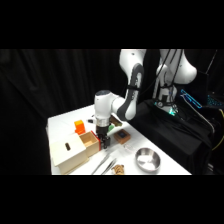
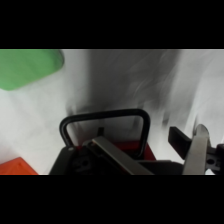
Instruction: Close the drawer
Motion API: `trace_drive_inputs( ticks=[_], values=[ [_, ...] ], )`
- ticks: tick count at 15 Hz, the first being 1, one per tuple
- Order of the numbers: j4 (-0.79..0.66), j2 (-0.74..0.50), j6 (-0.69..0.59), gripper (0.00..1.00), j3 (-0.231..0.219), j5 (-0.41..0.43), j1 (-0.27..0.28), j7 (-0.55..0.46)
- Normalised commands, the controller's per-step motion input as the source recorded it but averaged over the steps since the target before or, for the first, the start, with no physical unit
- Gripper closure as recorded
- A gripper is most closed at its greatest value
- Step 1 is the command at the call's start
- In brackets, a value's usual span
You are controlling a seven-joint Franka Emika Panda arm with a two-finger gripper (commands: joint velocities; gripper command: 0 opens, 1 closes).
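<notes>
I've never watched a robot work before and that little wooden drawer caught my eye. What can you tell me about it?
The drawer is a light tan tray that looks like wood, sliding out of a pale wooden box with a dark slot in its top. It stands pulled open, toward the middle of the white table. A small black handle sits on its front, and the gripper hangs right at that handle; actual contact cannot be made out.

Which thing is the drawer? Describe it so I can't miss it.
Find the pale wooden box at the white table's near-left corner. The drawer is the open tan tray protruding from it toward the end effector, unlike the solid orange block behind.
</notes>
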Motion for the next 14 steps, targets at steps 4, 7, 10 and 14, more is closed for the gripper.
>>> trace_drive_inputs(
  ticks=[4,7,10,14],
  values=[
    [0.32,0.07,-0.2,0.0,-0.067,-0.031,0.074,-0.03],
    [0.52,0.18,-0.47,0.0,-0.072,-0.047,0.069,-0.08],
    [0.6,0.25,-0.46,0.0,-0.105,-0.062,0.1,-0.06],
    [0.56,0.29,-0.32,0.0,-0.086,-0.058,0.094,-0.06]
  ],
)
